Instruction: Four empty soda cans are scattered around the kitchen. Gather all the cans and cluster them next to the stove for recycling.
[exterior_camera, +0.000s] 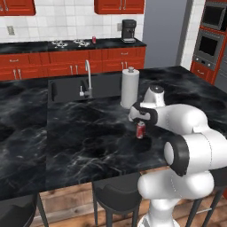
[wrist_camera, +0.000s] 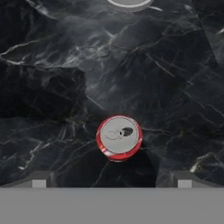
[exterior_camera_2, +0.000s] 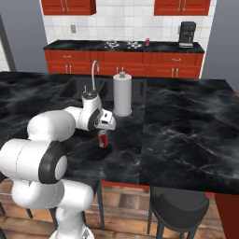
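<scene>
Red soda can (exterior_camera: 140, 130) stands upright on the island worktop (exterior_camera: 88, 133), directly under the hand (wrist_camera: 112, 183), just in front of the white paper-towel roll (exterior_camera: 130, 88) and to the side of the sink (exterior_camera: 71, 88) with its curved faucet (exterior_camera: 88, 75). Hand view looks straight down on its silver top, can centred between the two fingertips (wrist_camera: 39, 180), which stand spread wide and touch nothing: hand released, empty, hovering above the can. A second red can (exterior_camera: 94, 40) already sits on the far worktop right beside the stove (exterior_camera: 68, 43); coffee machine (exterior_camera: 129, 30) further along that worktop. Other cans not seen here. Handling guess: empty can, so very light, thin-walled, smooth and a bit slippery, dents if squeezed hard, tips easily if nudged off-centre. Best hold likely across the cylindrical side wall at mid-height or a little above, fingers on opposite sides, coming straight down so neither finger knocks the rim. Moderate squeeze should do. Roll is close behind, so the far finger needs to keep off it. Task looks early: this can not yet picked, stove well apart across the kitchen.
</scene>
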{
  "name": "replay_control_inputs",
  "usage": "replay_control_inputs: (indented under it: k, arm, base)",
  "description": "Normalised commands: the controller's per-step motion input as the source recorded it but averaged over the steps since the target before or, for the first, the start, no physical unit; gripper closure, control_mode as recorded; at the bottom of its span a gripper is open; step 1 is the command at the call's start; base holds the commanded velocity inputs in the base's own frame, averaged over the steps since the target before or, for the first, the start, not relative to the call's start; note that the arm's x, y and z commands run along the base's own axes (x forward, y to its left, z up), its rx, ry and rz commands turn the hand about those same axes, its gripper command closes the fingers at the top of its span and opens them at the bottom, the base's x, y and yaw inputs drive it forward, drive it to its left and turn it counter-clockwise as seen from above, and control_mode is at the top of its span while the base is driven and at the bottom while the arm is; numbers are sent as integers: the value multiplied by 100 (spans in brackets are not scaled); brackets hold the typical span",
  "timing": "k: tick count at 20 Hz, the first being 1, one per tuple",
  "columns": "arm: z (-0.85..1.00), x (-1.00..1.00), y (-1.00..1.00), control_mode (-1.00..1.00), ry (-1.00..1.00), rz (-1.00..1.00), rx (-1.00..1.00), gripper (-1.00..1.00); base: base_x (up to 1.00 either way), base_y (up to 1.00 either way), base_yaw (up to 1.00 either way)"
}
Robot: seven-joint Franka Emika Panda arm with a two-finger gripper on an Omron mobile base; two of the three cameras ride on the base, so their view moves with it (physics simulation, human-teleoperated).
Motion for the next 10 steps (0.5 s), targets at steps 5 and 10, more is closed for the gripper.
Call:
replay_control_inputs:
  k: [5, 10]
  arm:
    - [-13, 10, 0, -100, 0, 0, 0, -100]
    - [-20, 9, 0, -100, 0, 0, 0, -100]
  base:
    - [0, 0, 0]
    - [0, 0, 0]
